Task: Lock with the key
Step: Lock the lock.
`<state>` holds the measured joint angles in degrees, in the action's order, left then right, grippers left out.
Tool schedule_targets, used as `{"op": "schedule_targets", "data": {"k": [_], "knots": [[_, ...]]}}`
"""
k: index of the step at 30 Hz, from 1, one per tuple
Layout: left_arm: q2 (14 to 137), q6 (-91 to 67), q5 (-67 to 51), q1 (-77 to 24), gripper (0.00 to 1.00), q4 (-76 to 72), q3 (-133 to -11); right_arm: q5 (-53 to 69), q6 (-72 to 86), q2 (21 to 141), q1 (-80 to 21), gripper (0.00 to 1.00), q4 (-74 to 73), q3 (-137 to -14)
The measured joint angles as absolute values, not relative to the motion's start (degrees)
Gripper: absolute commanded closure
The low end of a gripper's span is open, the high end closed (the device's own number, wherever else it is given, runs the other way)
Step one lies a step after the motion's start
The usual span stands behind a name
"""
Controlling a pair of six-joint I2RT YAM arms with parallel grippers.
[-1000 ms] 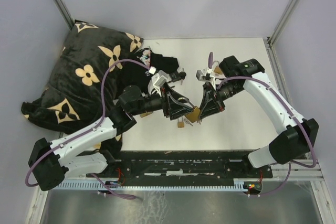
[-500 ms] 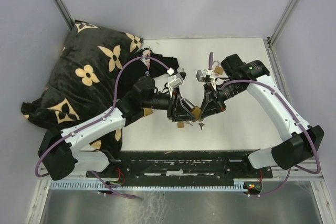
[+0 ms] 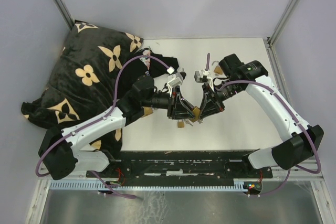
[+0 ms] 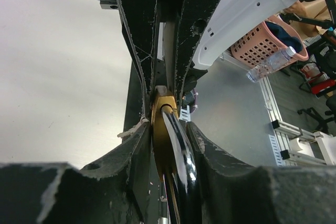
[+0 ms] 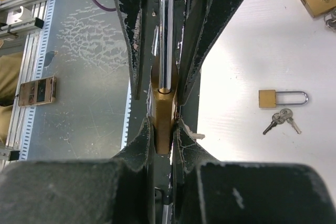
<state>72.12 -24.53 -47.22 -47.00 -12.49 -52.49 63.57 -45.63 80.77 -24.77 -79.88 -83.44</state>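
The cushion (image 3: 89, 72) is black with tan flowers. The table (image 3: 241, 124) is white. The arms (image 3: 273, 104) are white with black joints, and their cables (image 3: 148, 56) are purple. The lock (image 5: 161, 119) is gold with a silver loop. The fingers (image 5: 79, 192) are black. The basket (image 4: 260, 45) is pink.

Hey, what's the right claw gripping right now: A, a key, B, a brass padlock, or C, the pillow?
A: in the right wrist view the right claw pinches a key between its fingers, while other keys lie loose on the table.
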Motion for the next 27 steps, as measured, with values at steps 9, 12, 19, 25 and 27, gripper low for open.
{"op": "schedule_targets", "data": {"k": [9,12,19,25,27], "knots": [[72.6,-24.43,-48.25,-46.74,0.86,-12.05,-52.58,62.83,-43.72,80.77,-25.15,0.97,-79.77,-83.44],[72.77,-24.14,-48.66,-46.68,0.97,-11.81,-52.71,62.43,-42.76,80.86,-25.21,0.95,-79.68,-83.44],[72.84,-24.38,-48.14,-46.41,0.97,-12.67,-52.21,61.73,-40.73,80.95,-25.3,0.47,-78.63,-83.44],[68.12,-28.01,-45.21,-46.02,0.97,-19.42,-43.16,64.47,-38.92,79.44,-23.83,0.2,-73.97,-82.87],[66.13,-30.33,-43.79,-45.95,0.97,-23.51,-39.33,65.12,-38.33,77.93,-22.11,0.18,-72.79,-82.24]]}}
